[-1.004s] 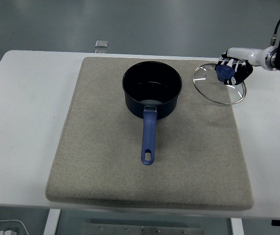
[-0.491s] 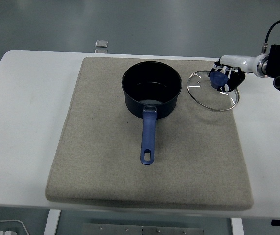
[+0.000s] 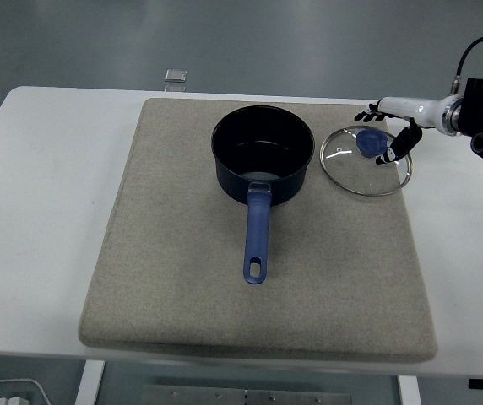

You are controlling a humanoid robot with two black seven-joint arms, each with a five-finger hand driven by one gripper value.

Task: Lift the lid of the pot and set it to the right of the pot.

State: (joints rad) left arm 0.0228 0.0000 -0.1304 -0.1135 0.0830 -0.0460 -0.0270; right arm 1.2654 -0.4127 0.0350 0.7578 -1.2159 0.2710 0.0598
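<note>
Right robot hand (image 3: 391, 126) has released the lid (image 3: 366, 160), now flat beside the pot (image 3: 263, 154).

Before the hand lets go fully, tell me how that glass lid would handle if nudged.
The glass lid lies flat on the grey mat, so it probably slides poorly and won't roll. It looks like clear glass with a metal rim: likely stiff, breakable if dropped. Its blue knob seems the only easy hold for the right hand.

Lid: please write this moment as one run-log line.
lid: flat on mat, right of pot | right hand: open, over knob | left arm: unseen
</note>
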